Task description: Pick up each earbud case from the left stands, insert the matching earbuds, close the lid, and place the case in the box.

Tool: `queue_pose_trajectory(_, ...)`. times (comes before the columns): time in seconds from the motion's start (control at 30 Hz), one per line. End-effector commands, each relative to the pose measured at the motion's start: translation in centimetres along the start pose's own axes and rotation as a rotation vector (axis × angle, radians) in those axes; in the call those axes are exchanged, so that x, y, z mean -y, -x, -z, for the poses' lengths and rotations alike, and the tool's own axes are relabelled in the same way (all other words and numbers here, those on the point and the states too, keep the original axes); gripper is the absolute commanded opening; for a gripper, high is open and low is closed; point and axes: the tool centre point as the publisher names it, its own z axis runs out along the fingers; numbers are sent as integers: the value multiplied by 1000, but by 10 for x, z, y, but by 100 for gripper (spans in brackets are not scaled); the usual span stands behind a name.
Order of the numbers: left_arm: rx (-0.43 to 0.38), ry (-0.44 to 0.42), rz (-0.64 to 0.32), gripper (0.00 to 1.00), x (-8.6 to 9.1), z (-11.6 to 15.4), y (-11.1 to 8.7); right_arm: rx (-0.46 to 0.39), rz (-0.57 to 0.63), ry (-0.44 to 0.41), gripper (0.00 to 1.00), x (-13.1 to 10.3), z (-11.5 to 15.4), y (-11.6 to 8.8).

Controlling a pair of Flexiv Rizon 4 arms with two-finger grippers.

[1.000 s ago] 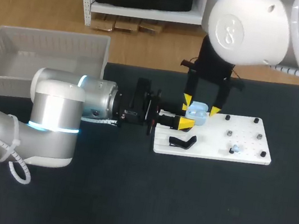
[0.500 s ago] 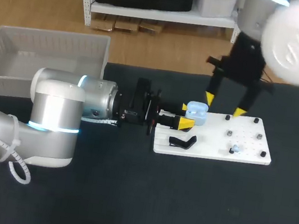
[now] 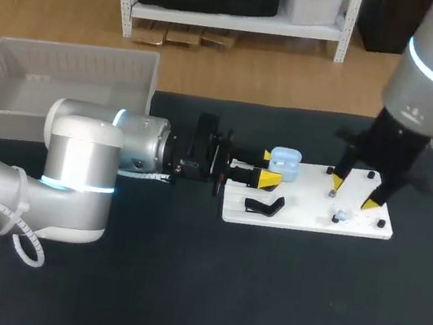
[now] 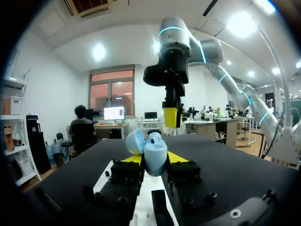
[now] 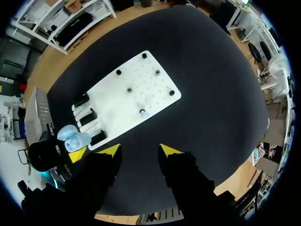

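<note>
Operator: Slippage is my worry. The left gripper [image 3: 269,166] is clamped on the earbud case [image 3: 284,161] from two sides, lid open, at the left end of the white board [image 3: 298,217]. In the left wrist view, though, the fingers seem to pinch low on a rounded shell.

Engineer: So a push from above could twist it?

Operator: I think so. The right gripper [image 3: 353,192] hangs with its fingers spread over the board's other end, just above the small blue earbud [image 3: 341,216]. That earbud is tiny and lies among black pegs [image 3: 372,176] — a descent slightly off line could flick it onto the desk [image 3: 180,289] or snag a finger on a peg.

Engineer: And if the pick goes well?

Operator: Then alignment. The earbud has to meet its own socket in the open case — miss, and it may drop, or the lid may get knocked shut too soon. The box [image 3: 66,73] sits well apart, behind the left arm, so a loosened case would have a long carry ahead.
</note>
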Motion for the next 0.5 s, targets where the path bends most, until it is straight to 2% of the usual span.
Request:
queue_pose_trajectory(0.03,1,6,-2,0,1,0,0,30,-7,51,49,6,-15,1)
queue_pose_trajectory(0.4,1,6,-2,0,1,0,0,-13,14,64,53,10,-50,11)
queue_pose_trajectory(0.5,1,6,-2,0,1,0,0,-26,31,59,51,7,-58,13)
